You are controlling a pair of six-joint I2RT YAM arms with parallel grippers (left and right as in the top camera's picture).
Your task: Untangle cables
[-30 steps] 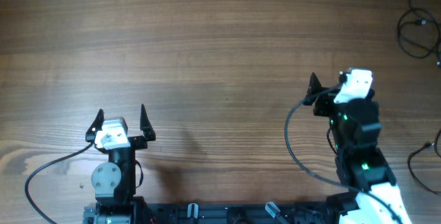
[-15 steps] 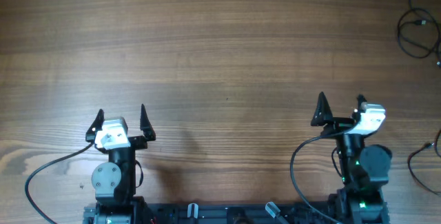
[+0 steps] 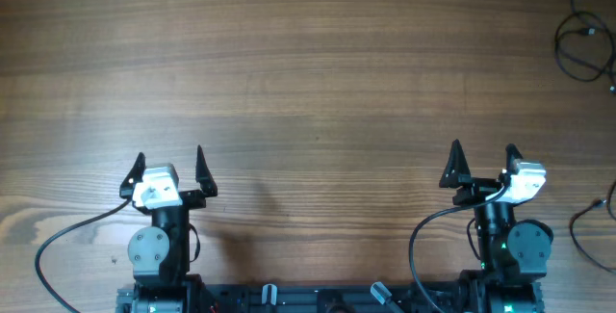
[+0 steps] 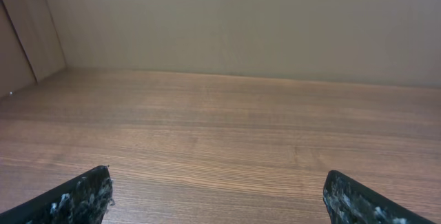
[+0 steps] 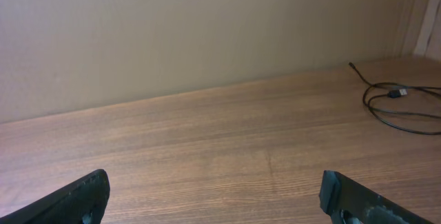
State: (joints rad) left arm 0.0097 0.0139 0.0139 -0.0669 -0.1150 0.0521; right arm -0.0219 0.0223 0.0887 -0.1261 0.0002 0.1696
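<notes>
We see a brown wooden table point(image 3: 308, 63) filling the overhead view, its grain running left to right. From the wrist views, a plain beige wall point(image 4: 241, 24) rises at the table's far edge. At the far left a wood-toned panel point(image 4: 21, 38) meets that wall in a corner. The light falls soft and even across the wood.

You're looking at a warm brown table point(image 3: 308, 63) streaked with darker wood grain, under a plain beige wall point(image 4: 241, 24). The cables point(image 3: 588, 32) are thin and black, with one plug point(image 5: 398, 94) silvery. The left gripper point(image 3: 169, 154) and right gripper point(image 3: 482, 147) have black fingers and white housings.
</notes>
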